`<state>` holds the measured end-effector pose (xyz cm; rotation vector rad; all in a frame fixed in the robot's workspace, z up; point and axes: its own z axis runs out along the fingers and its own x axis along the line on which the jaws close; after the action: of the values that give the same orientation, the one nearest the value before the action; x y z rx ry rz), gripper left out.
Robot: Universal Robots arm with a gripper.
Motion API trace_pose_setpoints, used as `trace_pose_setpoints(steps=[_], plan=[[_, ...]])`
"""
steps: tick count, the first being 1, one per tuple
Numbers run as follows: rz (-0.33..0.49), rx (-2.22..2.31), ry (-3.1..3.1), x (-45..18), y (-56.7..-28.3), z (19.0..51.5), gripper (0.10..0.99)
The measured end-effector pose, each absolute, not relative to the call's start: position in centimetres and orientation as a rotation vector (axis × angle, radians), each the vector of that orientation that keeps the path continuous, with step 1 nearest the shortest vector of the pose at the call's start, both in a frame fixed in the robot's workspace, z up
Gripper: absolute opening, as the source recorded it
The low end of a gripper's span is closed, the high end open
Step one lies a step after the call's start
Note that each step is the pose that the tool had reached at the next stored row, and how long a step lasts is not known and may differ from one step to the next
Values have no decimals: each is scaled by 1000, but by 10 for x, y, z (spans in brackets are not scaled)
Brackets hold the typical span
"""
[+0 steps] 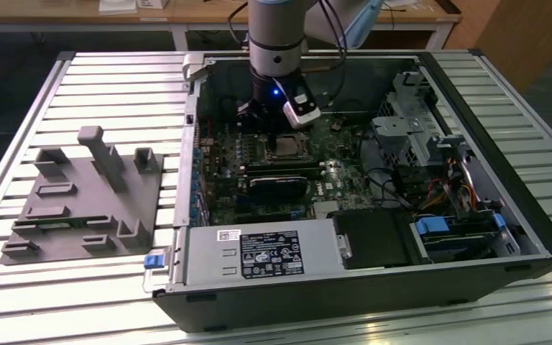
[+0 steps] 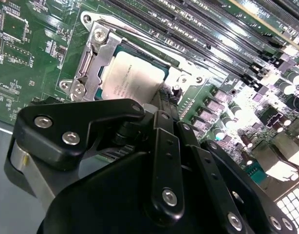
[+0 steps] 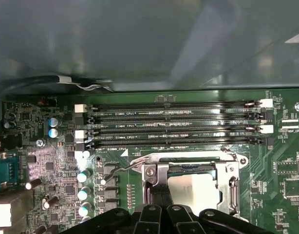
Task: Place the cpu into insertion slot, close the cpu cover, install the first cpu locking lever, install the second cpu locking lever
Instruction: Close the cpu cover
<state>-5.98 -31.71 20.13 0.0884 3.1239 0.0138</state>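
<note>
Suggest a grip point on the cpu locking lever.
Take the locking lever by its free end: it angles out clear of the cpu cover, while the rest is thin wire tight against the frame. Probably from above, pinching across the wire.

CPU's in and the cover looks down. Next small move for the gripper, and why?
Likely ease the gripper down onto the locking lever beside it: the cpu sits under the closed cpu cover, yet that lever seems to stand unlatched.

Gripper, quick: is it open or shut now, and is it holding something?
The gripper looks shut and holds nothing that shows; its tip is at the edge of the cpu cover, beside the cpu.
</note>
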Motion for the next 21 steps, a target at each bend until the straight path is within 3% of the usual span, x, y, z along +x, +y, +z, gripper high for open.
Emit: trace_pose_setpoints(steps=[21], plan=[[15, 86, 3124, -57, -317, 200, 106]])
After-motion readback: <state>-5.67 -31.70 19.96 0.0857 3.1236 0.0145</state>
